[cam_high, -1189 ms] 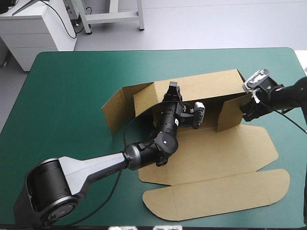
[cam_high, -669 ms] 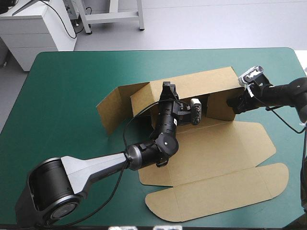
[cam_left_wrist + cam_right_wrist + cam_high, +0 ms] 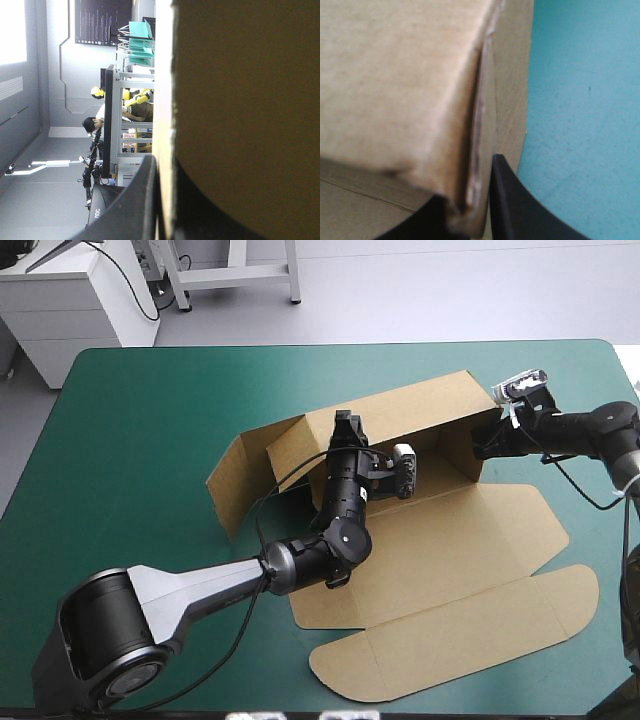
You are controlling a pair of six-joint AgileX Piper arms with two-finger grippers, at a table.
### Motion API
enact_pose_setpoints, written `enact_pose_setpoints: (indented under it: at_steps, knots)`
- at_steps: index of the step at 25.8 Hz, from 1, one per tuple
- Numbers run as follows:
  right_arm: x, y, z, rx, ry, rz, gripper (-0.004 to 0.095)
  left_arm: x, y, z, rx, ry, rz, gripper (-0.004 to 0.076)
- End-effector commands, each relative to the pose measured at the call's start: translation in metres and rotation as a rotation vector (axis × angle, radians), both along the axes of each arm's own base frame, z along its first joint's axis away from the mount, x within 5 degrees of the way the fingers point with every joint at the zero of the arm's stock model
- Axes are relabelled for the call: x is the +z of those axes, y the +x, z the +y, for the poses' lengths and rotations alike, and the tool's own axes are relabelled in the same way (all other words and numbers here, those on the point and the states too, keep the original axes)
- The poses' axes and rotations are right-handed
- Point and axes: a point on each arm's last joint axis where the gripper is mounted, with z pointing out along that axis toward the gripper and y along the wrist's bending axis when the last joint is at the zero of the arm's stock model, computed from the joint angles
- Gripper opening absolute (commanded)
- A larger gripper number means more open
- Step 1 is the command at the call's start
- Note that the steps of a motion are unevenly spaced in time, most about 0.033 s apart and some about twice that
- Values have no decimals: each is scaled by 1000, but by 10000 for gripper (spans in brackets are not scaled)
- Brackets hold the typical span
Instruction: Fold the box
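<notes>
Brown board formed the box (image 3: 440, 535), which sat on the teal-green worktop (image 3: 150, 420) at centre and right of centre, clear of every edge.

Completed, as far as could be judged:
- The rear wall (image 3: 410, 415) stood raised along the far side of the base.
- At the wall's right end, a short panel was turned toward the near side, forming a corner.

Outstanding, as far as could be judged:
- The left flap (image 3: 232, 480) splayed outward from the wall and was not tucked.
- The rest of the sheet lay flat, including the lid (image 3: 470, 630) with its flaps spread toward the near edge.
- No wall stood on the near side of the base.

Claw state:
- The left claw (image 3: 346, 426) pinched the top edge of the rear wall near its left end. In its wrist view the board edge ran beside one black finger, and the fingers were all but together on the sheet.
- The right claw (image 3: 482, 448) pinched the right corner. In its wrist view the board's edge stood clamped between both black fingers.

Assessment: the fold was at an early-to-middle stage. One wall was up and held at both ends, and the end panels had not yet been set and locked.
</notes>
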Motion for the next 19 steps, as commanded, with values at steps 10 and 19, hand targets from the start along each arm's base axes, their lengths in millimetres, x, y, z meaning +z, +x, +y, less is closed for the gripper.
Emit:
enact_pose_setpoints:
  at_steps: [10, 19]
  knots:
    - [11, -45, 14, -70, 49, 31, 2, 23, -1, 8, 57, -142, -34, -8]
    - [11, -46, 14, -74, 55, 45, 2, 22, -2, 5, 28, -144, -16, 32]
